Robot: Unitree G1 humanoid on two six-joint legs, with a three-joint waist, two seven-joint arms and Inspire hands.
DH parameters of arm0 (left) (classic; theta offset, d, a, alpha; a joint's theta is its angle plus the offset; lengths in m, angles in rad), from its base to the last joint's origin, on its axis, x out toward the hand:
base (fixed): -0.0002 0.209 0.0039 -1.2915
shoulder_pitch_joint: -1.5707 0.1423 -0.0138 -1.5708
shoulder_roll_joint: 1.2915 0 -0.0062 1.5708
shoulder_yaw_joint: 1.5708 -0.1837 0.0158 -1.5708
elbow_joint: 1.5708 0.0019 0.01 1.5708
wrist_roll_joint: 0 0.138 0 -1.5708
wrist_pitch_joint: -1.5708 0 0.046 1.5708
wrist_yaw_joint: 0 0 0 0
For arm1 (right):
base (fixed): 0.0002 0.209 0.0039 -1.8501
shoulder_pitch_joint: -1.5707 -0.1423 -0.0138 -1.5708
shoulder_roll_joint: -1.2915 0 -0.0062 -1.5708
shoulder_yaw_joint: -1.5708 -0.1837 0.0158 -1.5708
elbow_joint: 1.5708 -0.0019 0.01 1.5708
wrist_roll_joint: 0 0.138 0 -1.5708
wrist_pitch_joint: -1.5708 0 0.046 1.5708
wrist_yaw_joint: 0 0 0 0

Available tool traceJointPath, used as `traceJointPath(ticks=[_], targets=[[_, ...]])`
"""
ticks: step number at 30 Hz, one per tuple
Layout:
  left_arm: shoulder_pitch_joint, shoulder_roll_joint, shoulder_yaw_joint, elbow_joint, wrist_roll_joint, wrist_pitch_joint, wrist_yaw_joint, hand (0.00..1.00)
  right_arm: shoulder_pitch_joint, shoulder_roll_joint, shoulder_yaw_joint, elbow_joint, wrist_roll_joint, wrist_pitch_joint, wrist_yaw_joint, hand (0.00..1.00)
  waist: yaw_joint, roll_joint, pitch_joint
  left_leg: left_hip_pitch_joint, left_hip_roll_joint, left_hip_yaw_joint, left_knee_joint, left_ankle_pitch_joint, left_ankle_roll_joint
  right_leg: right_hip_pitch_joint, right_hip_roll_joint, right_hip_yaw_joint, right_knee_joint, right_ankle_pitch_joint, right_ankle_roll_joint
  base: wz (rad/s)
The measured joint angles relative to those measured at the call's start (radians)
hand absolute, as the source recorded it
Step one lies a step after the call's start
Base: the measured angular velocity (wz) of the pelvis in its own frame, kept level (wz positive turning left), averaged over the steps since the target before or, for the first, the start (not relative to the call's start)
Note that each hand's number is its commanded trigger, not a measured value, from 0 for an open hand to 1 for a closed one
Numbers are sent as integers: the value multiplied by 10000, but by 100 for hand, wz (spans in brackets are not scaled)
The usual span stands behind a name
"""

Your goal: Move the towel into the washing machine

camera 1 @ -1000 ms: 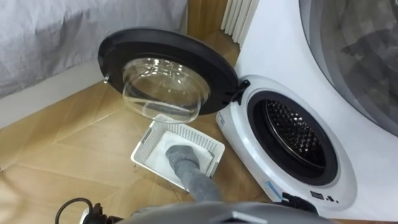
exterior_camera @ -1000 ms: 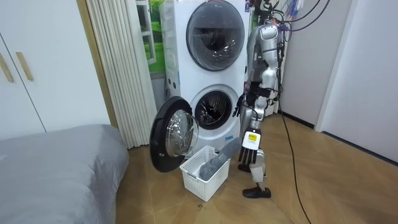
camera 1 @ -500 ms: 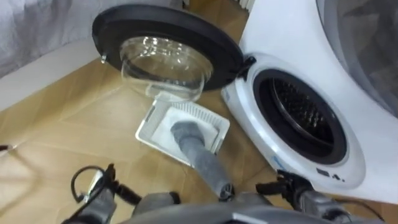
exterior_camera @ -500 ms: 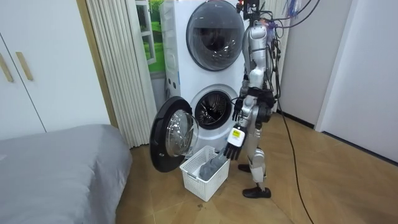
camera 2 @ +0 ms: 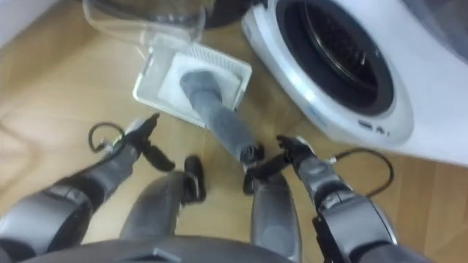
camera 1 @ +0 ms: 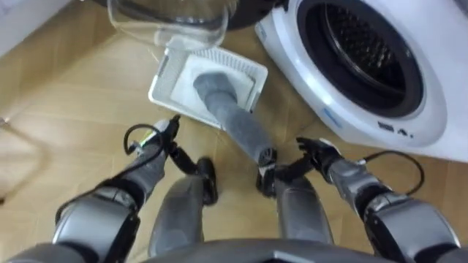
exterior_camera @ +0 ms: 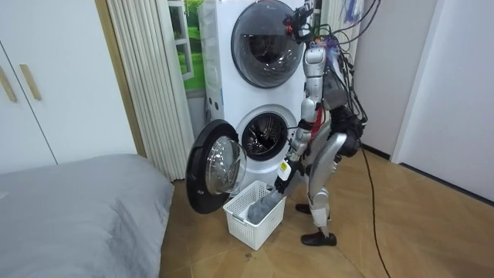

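A grey towel (camera 1: 232, 113) lies in a white slatted basket (camera 1: 170, 88) on the floor and hangs over its near rim toward me. The lower washing machine's drum opening (camera 1: 363, 45) is at the upper right, with its round glass door (camera 1: 172, 16) swung open above the basket. My left hand (camera 1: 165, 134) hangs open left of the towel's end, not touching it. On the other side, my right hand (camera 1: 319, 150) is open with relaxed fingers and is also clear of the towel. In the room view I stand bent forward over the basket (exterior_camera: 253, 215), left hand (exterior_camera: 282, 182) above the towel (exterior_camera: 264, 205).
The washer's white front panel (camera 1: 387, 128) runs close along my right. Wooden floor (camera 1: 66, 124) spreads to the left of the basket. In the room view a dryer (exterior_camera: 266, 42) is stacked above the washer, and a grey bed (exterior_camera: 77, 212) fills the room view's lower left.
I have bent forward, so the eye view has tipped down. Both arms have come into view and lowered toward the towel's near end. The towel and basket have not moved.
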Motion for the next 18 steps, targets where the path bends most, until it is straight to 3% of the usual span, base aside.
traceJointPath(ticks=[2, 8, 13, 18], targets=[[-452, 115, -336, -94, 268, -66, 210, 0, -300, -79, 3, -431, 10, -36, -21, 0, -106, 41, 67, -951, 48, 21, 509, -11, 10, -932, -9, 87, 375, 46, -84, -6], [-1253, 479, -969, -313, 1159, -156, 944, 0, -741, -145, 365, -1088, 223, -324, -65, 0, -462, 99, 98, -2890, 368, 2, 1512, -12, 3, -2717, 34, 7, 948, 290, -348, -8], [-1951, 484, -1236, -576, 1674, -363, 1369, 0, -1039, -146, 598, -1165, 464, -360, -46, 0, -512, 124, 111, -3869, 533, 30, 2030, -116, -33, -3699, 147, 82, 1322, 329, -440, -9], [-2385, 645, -1730, -735, 2411, -643, 1980, 0, -1378, -174, 770, -1454, 610, -671, 31, 0, -604, 138, 119, -4761, 703, 88, 2604, -271, -34, -4583, 206, 67, 1865, 273, -557, -7]])
